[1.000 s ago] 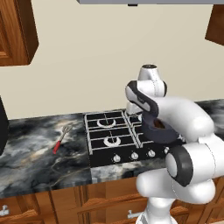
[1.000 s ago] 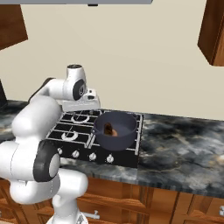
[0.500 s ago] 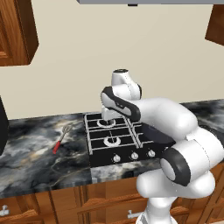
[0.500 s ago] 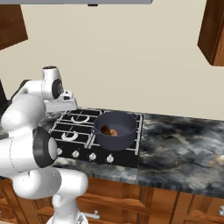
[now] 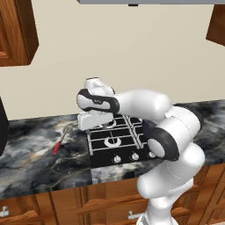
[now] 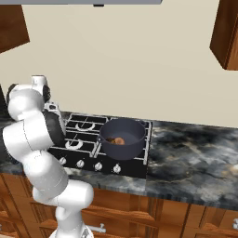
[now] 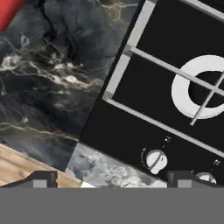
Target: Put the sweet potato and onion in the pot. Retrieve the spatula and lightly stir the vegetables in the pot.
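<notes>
**A:** Look, the pot [image 6: 122, 137] sits on the stove [image 6: 83, 139], on the front right burner. Down inside we see something small and orange-brown. We think that is the onion [image 6: 119, 140], with a darker bit just beside it that may be the sweet potato [image 6: 111, 139], but it is too small to tell for sure.

**B:** So the veggies are in?

**A:** It looks that way to us. What is left is the second part: get the spatula [image 5: 61, 139] and stir.

**B:** Where is the spatula?

**A:** It lies on the dark counter [image 5: 30, 154], to the left of the stove, well apart from the pot. Nothing is touching it. In the hand view its red handle [image 7: 9, 12] pokes in at the top left corner.

**B:** And the claw?

**A:** The gripper [image 7: 109, 177] hangs over the left front edge of the stove, near a knob [image 7: 155, 160]. Its two tips stand wide apart, and nothing is between them. It holds nothing.

**B:** What is different from a moment ago?

**A:** A second ago the arm was over by the pot, on the right side of the stove. Half a second ago it was over the middle of the stove. Now it has swung farther left, to the stove's left edge, nearer the spatula. The pot and the spatula are where they were.
</notes>
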